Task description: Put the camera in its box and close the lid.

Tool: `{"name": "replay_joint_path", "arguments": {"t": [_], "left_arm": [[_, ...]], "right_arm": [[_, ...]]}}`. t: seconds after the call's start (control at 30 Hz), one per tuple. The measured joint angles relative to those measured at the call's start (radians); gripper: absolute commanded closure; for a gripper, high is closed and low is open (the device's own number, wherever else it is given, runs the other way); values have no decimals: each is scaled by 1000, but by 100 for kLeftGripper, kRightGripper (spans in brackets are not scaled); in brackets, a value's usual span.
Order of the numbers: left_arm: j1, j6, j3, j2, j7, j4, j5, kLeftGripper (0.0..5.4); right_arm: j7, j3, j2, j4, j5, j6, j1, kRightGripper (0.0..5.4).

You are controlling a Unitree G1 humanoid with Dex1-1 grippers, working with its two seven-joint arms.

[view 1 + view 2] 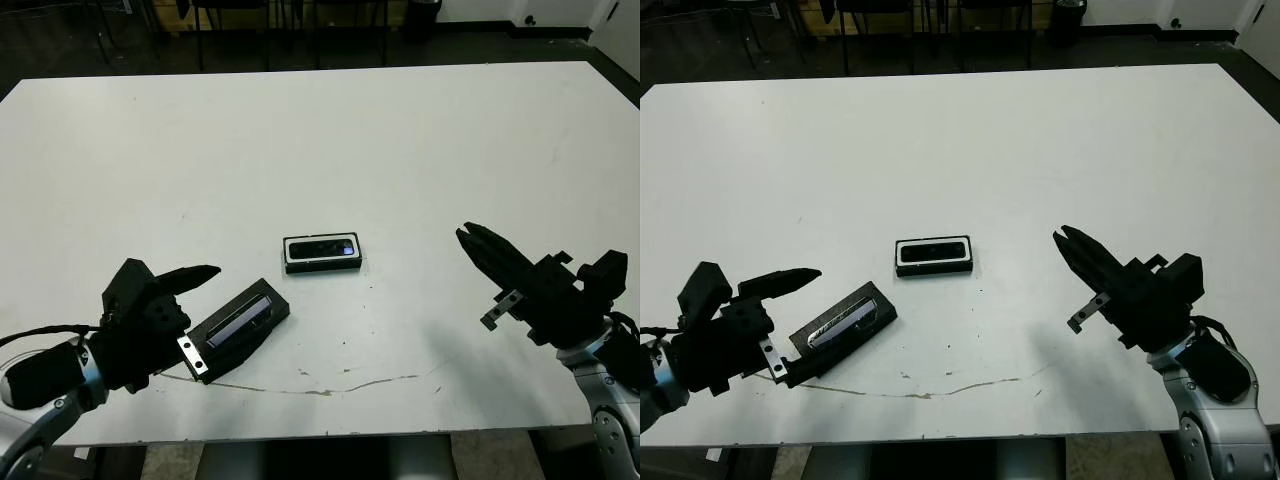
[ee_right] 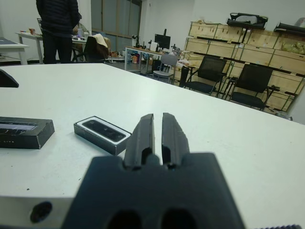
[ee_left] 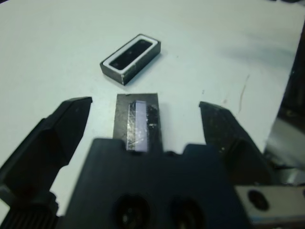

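I see the slim black bar of a camera (image 1: 322, 248) lying inside its shallow white-lined black box (image 1: 322, 266), just beyond my left gripper's (image 3: 143, 114) spread fingers. The flat black lid with its bluish shiny strip (image 3: 138, 121) lies on the white table (image 1: 400, 150) between those released fingers, untouched. My right gripper (image 2: 157, 131) hovers clenched on nothing, the box off to its side.

A broad white desk (image 1: 330, 130) carries two small things near its front middle. The box (image 1: 322, 253) sits flat with the camera (image 1: 322, 249) lying inside its white lining. Near it, toward the robot's left, the lid (image 1: 238, 327) rests at an angle, its shiny strip facing up. A thin dirty scratch (image 1: 330, 388) marks the front edge.
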Motion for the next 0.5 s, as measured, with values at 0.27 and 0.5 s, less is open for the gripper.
{"name": "replay_joint_path", "arguments": {"t": [0.27,0.5], "left_arm": [[15,-57,-43,1,-14,61,59,1],[18,-108,-53,-1,-14,111,86,1]], "right_arm": [[-2,1,-6,-20,-2,21,11,540],[-20,1,-9,-53,-16,47,25,540]]}}
